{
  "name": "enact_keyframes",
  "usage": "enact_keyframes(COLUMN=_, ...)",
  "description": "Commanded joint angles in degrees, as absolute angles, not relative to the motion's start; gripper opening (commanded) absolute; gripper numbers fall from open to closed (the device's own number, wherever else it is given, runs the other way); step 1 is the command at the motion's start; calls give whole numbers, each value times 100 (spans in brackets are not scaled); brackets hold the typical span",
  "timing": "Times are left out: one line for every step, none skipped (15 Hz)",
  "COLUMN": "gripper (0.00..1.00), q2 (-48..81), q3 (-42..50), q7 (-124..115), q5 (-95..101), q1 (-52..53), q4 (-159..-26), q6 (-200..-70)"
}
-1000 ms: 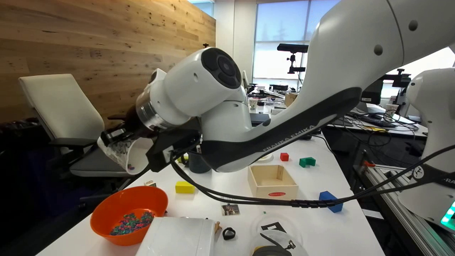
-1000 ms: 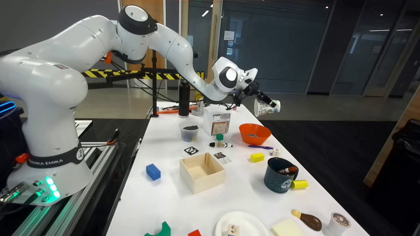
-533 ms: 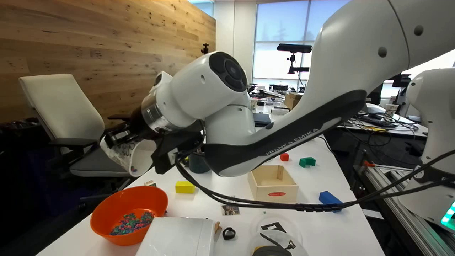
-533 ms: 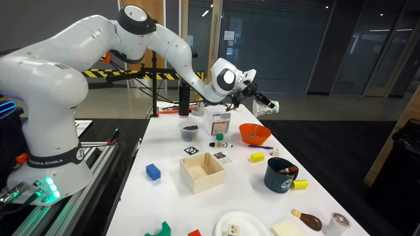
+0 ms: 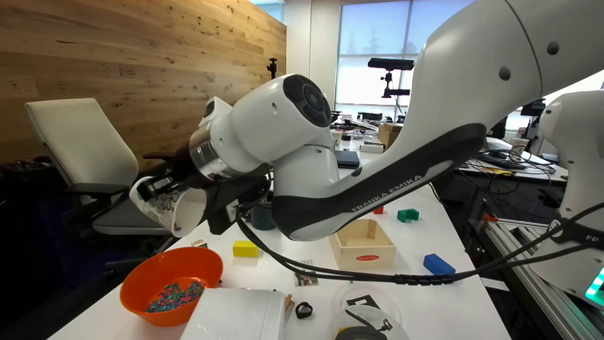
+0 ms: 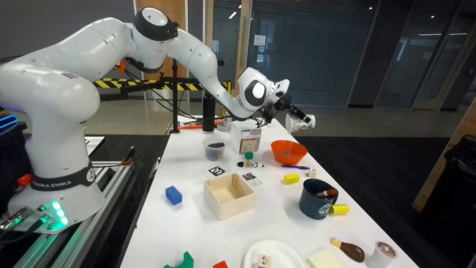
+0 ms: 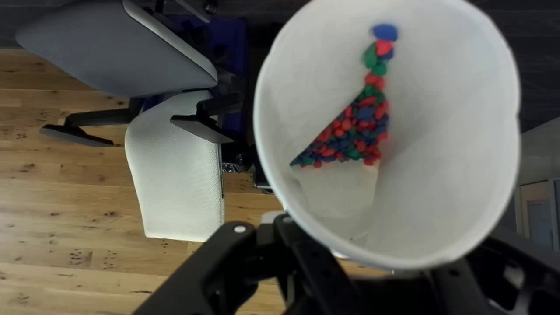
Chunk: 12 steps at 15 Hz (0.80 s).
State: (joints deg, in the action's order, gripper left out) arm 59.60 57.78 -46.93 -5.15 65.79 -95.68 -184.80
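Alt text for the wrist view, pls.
White cup held in black gripper fingers, its open mouth facing the camera, with small red, green and blue pieces piled inside and trailing toward the opening. At left, an office chair appears upside down before a wood-plank wall.

Wooden wall (image 5: 132, 52), chair (image 5: 87, 141), bright window (image 5: 373, 33), apparently carpeted floor (image 6: 357, 156)
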Motion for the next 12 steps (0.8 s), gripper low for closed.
enact_keyframes(gripper=20, q2=5999, q3=5599, q7=-4139, q5=-903, q1=6430, q4=-9491, q6=-18815)
enact_keyframes(gripper=20, q2=6000, q3=5528, q7=-4027, q5=-947, q1=6370, q4=-9454, q6=-18868)
enact_keyframes(gripper=20, q2=6006, q3=5466, q7=-3910, q5=-999, q1=6316, q4=-9429, q6=-18951)
enact_keyframes(gripper=20, q2=6009, q3=5396, q7=-3790, q5=-1053, q1=6253, q4=-9378, q6=-18968)
enact_keyframes(gripper=20, q2=6011, q3=5325, q7=-3666, q5=-1115, q1=6194, q4=-9350, q6=-19011)
enact_keyframes(gripper=20, q2=6016, q3=5252, q7=-3532, q5=-1177, q1=6133, q4=-9318, q6=-19072)
enact_keyframes(gripper=20, q2=5993, q3=5152, q7=-3383, q5=-1236, q1=6056, q4=-9286, q6=-19102)
enact_keyframes(gripper=20, q2=6007, q3=5090, q7=-3243, q5=-1291, q1=5995, q4=-9240, q6=-19136)
enact_keyframes(gripper=20, q2=6032, q3=5038, q7=-3115, q5=-1353, q1=5939, q4=-9196, q6=-19180)
enact_keyframes(gripper=20, q2=6037, q3=4967, q7=-2967, q5=-1409, q1=5880, q4=-9154, q6=-19206)
enact_keyframes(gripper=20, q2=6050, q3=4913, q7=-2819, q5=-1467, q1=5826, q4=-9113, q6=-19249)
enact_keyframes(gripper=20, q2=6042, q3=4855, q7=-2667, q5=-1530, q1=5781, q4=-9076, q6=-19251)
